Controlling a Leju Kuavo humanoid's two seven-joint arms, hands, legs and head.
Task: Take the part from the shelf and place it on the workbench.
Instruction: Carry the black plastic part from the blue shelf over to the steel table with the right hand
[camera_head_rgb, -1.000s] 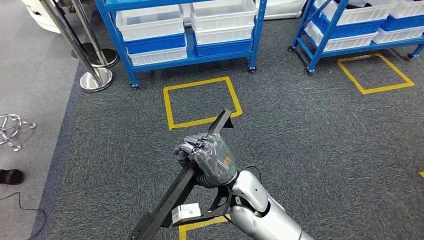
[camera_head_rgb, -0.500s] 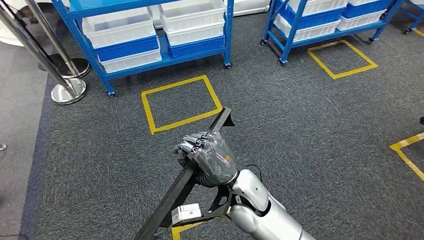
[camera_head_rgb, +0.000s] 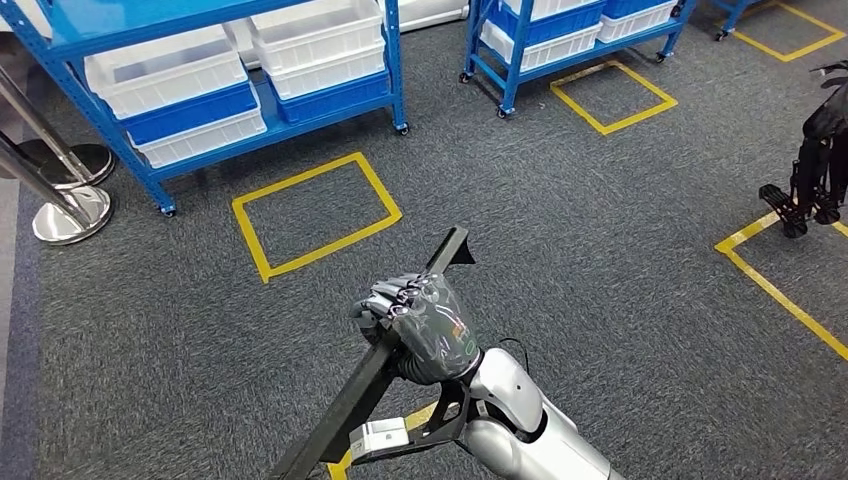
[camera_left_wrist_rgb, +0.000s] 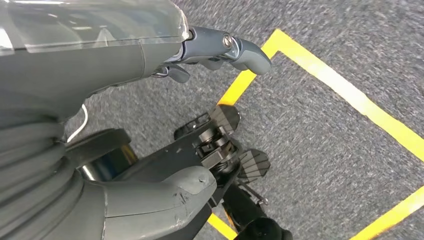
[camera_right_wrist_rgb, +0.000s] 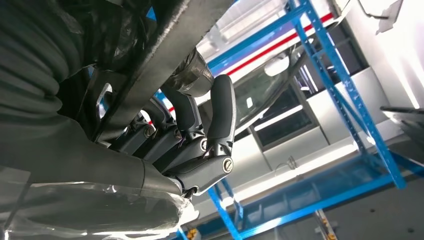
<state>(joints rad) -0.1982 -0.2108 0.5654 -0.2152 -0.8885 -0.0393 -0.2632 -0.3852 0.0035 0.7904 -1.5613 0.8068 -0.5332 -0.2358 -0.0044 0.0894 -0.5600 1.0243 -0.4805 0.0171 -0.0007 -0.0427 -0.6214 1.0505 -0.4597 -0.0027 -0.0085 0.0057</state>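
Observation:
The part is a long black metal bar with an angled end, slanting from low in the head view up toward the middle. My right hand grips it around its upper half, fingers wrapped tight. In the right wrist view the bar crosses in front of my curled fingers. A black bracket with a white block hangs under the right forearm. My left hand hangs over grey carpet with its fingers apart and nothing in it.
A blue shelf with white and blue bins stands at the far left, and a second blue shelf farther right. Yellow tape squares mark the carpet. Chrome stanchion bases sit at the left edge, and a dark machine at the right.
The whole view has swung to the right, so shelves and tape squares slid left and a dark machine came in at the right. My right hand keeps the same grip on the bar.

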